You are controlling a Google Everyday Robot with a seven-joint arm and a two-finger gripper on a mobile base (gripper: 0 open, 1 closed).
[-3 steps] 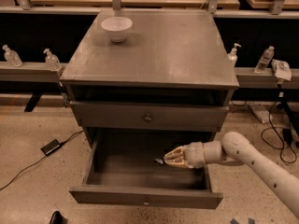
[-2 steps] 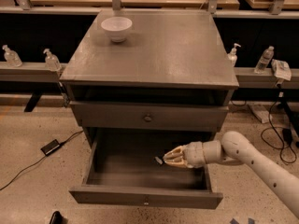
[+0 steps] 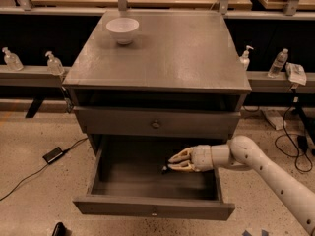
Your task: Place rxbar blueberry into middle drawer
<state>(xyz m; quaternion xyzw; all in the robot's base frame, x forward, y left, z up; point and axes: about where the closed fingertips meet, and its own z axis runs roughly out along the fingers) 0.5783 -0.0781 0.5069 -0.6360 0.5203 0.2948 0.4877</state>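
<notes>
The middle drawer [image 3: 152, 205] of the grey cabinet is pulled out, and its deep box is dark inside. My gripper [image 3: 173, 162] reaches into it from the right, low over the drawer floor, with its two pale fingers [image 3: 181, 155] apart. The rxbar blueberry [image 3: 165, 169] shows only as a small dark piece with a pale patch, lying on the drawer floor at the tip of the lower finger. Most of it blends into the dark floor. I cannot tell if the finger touches it.
The shut knobbed drawer [image 3: 155, 124] sits just above, overhanging the back of the open one. A white bowl [image 3: 122, 29] stands on the cabinet top at the back left. Bottles [image 3: 54, 63] line side shelves. A cable and adapter [image 3: 51, 155] lie on the floor left.
</notes>
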